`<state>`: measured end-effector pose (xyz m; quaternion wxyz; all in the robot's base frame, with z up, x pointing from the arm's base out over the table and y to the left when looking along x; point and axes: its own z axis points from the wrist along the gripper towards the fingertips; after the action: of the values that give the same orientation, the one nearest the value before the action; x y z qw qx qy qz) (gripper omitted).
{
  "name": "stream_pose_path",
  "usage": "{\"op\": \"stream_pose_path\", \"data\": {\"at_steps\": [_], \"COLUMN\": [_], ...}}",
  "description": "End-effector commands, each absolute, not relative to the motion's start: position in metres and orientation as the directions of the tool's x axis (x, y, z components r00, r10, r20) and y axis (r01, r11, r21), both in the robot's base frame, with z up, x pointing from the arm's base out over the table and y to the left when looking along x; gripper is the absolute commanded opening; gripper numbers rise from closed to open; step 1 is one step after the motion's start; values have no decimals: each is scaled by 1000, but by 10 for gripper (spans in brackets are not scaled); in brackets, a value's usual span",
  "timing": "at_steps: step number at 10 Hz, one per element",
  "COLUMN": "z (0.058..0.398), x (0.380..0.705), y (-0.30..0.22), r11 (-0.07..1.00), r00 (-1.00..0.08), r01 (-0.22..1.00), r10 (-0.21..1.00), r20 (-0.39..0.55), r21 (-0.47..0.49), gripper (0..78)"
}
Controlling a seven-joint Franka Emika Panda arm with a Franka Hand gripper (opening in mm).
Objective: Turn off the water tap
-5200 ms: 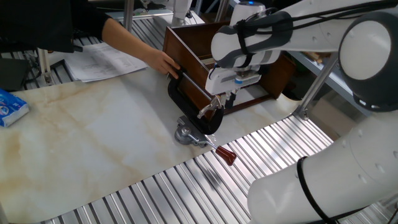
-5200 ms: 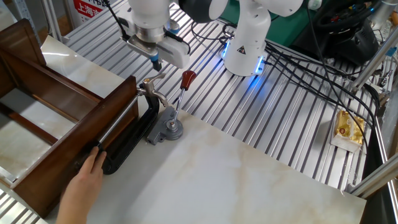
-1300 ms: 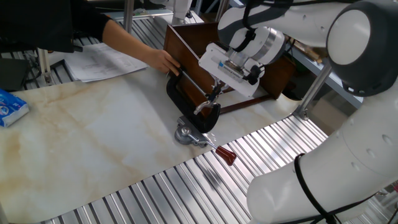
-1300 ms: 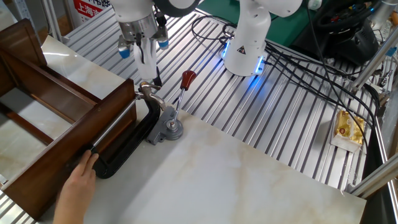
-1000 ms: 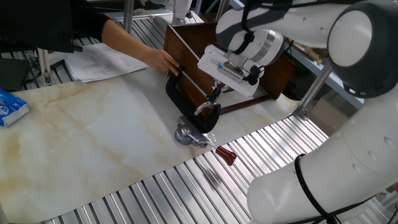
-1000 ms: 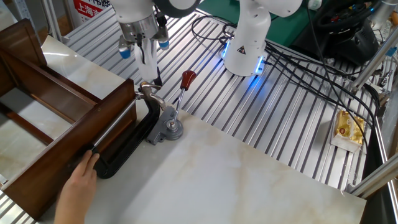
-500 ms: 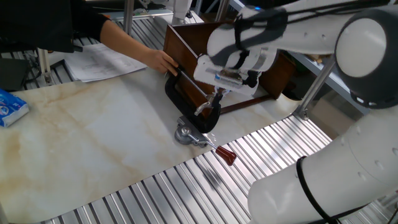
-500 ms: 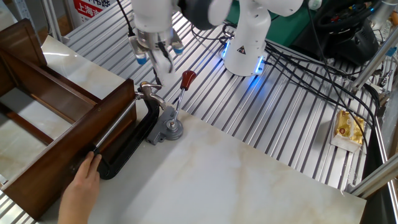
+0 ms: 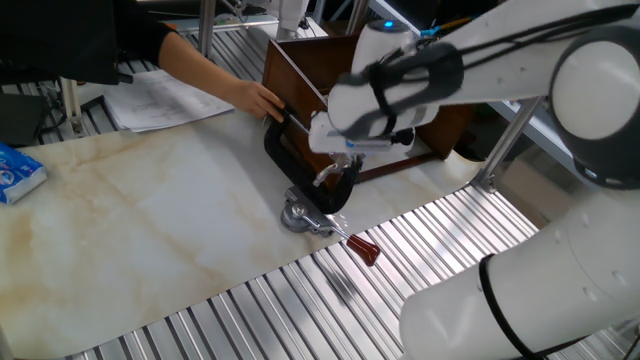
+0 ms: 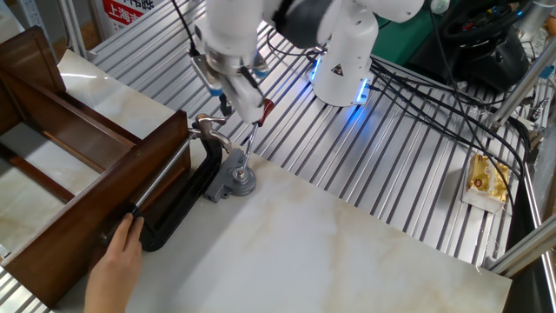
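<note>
The water tap is a small silver fitting with a short lever, held in the jaw of a black C-clamp against the brown wooden box. It also shows in one fixed view, partly hidden by the robot hand. My gripper hangs just above and to the right of the tap, tilted, with its fingers close together and nothing held. In one fixed view the gripper sits right over the clamp's end.
A person's hand steadies the clamp and box; it also shows in one fixed view. A red-handled rod with a round grey disc stands beside the gripper. Papers and a blue pack lie far left.
The arm has swung and turned its wrist. The gripper moved only slightly. The clamp, box and hand stayed put.
</note>
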<state>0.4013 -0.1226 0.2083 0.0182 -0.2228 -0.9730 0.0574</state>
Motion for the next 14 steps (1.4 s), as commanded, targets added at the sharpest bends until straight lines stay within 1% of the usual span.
{"op": "stream_pose_path", "data": {"at_steps": [1, 4, 7, 10, 11, 14], "z": [189, 188, 179, 170, 164, 140], "x": [358, 355, 347, 347, 347, 345], "y": [-118, -118, -118, -119, -119, -122], "r11": [922, 921, 922, 925, 928, 925], "r00": [-987, -986, -985, -985, -983, -981], "r01": [160, 161, 167, 171, 182, 196], "r10": [157, 162, 168, 171, 181, 184], "r20": [-36, -27, -29, -30, -33, -68], "r21": [-354, -354, -349, -339, -326, -325], "gripper": [0, 0, 0, 0, 0, 0]}}
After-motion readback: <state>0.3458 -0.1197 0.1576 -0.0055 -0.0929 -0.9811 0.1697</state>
